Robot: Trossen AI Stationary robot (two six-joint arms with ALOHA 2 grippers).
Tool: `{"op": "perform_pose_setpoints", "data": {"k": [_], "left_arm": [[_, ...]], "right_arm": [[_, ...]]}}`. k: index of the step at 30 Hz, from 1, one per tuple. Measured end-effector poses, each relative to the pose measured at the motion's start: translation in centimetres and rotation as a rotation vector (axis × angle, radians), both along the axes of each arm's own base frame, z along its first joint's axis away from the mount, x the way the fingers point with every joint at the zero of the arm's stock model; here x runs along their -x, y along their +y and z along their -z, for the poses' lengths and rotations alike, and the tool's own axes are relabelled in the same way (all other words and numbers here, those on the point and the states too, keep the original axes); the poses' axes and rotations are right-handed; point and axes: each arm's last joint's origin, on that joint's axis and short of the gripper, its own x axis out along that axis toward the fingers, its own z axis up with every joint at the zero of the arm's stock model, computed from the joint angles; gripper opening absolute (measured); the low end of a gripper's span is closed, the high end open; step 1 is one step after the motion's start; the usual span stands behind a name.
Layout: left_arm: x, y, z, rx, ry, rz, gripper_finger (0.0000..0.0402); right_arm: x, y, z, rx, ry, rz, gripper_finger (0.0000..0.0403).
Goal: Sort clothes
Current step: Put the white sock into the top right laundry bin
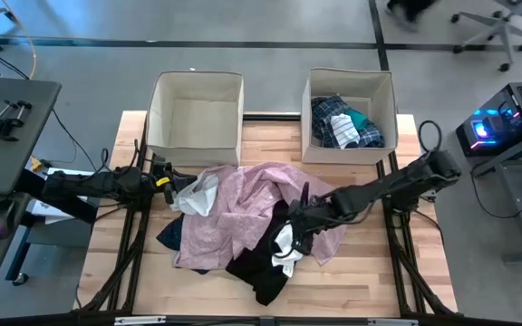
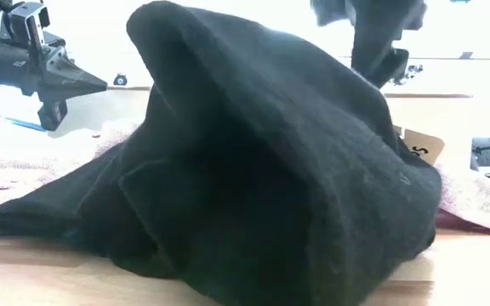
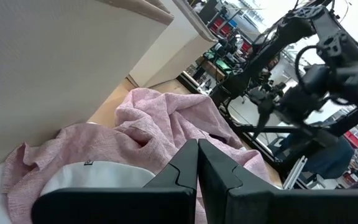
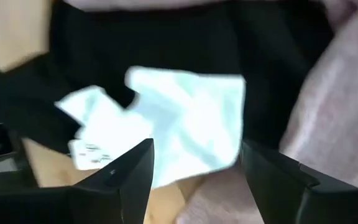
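A pile of clothes lies mid-table. It holds a large pink shirt (image 1: pixel 243 204), a black garment (image 1: pixel 259 264) at its near side, a white cloth (image 1: pixel 198 194) at its left and a navy piece (image 1: pixel 170 237). My left gripper (image 1: pixel 166 178) is shut and empty, level at the pile's left edge, over the pink shirt (image 3: pixel 160 124) and white cloth (image 3: pixel 98 174). My right gripper (image 1: pixel 293 231) is open, pointing down over a white piece (image 4: pixel 179 124) that lies on the black garment (image 4: pixel 166 50). Its fingers stand on either side of that piece. The black garment (image 2: pixel 262 170) fills the low view.
Two beige fabric boxes stand at the far edge. The left one (image 1: pixel 196 86) shows a bare bottom. The right one (image 1: pixel 390 100) holds a blue plaid shirt (image 1: pixel 329 118) with white and teal pieces. Bare wood shows left, right and near of the pile.
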Motion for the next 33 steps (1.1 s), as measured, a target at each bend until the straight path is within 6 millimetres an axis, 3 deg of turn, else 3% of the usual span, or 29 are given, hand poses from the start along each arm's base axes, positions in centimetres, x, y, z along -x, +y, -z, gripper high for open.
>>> {"op": "perform_pose_setpoints", "data": {"k": [11, 14, 18, 22, 27, 33], "left_arm": [[0.0, 0.0, 0.0, 0.0, 0.001, 0.0, 0.0], [0.0, 0.0, 0.0, 0.0, 0.001, 0.0, 0.0], [0.0, 0.0, 0.0, 0.008, -0.002, -0.001, 0.0], [0.0, 0.0, 0.0, 0.008, -0.001, -0.001, 0.0], [0.0, 0.0, 0.0, 0.008, -0.001, -0.002, 0.0], [0.0, 0.0, 0.0, 0.007, -0.001, -0.002, 0.0]], "right_arm": [[-1.6, 0.4, 3.9, -0.077, 0.137, -0.041, 0.0207], [-1.9, 0.5, 4.8, -0.094, 0.165, -0.053, 0.0171], [-2.1, 0.6, 4.7, -0.11, 0.158, -0.042, 0.009], [-2.3, 0.7, 2.9, -0.124, 0.096, -0.101, 0.0013], [-2.2, 0.4, -0.5, -0.112, -0.005, -0.144, 0.0021], [-1.3, -1.4, -5.2, -0.014, -0.081, -0.119, 0.0005]]}}
